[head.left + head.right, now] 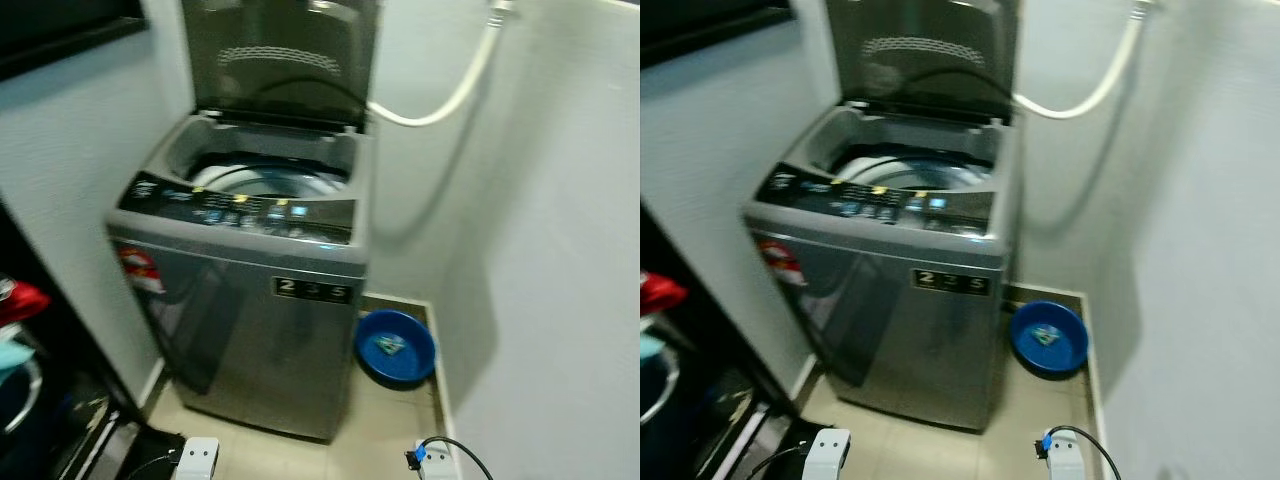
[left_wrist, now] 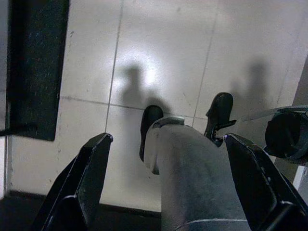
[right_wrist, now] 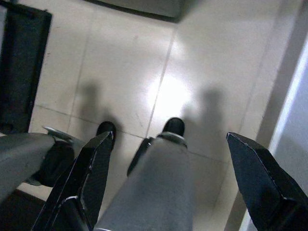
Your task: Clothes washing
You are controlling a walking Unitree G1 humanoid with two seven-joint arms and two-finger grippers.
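The washing machine [image 1: 262, 330] was silver-grey with a black control panel [image 1: 240, 211] dotted with yellow and blue marks, beside a bright blue basin [image 1: 396, 346], a white hose [image 1: 455, 88], pale grey walls [image 1: 560, 230] and cream floor tiles [image 2: 163, 57].

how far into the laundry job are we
Done: the washing machine stands with its lid raised, drum exposed. In hand: nothing; the left gripper and right gripper hang open over the floor tiles. Left: loading clothes, closing the lid, starting a cycle.
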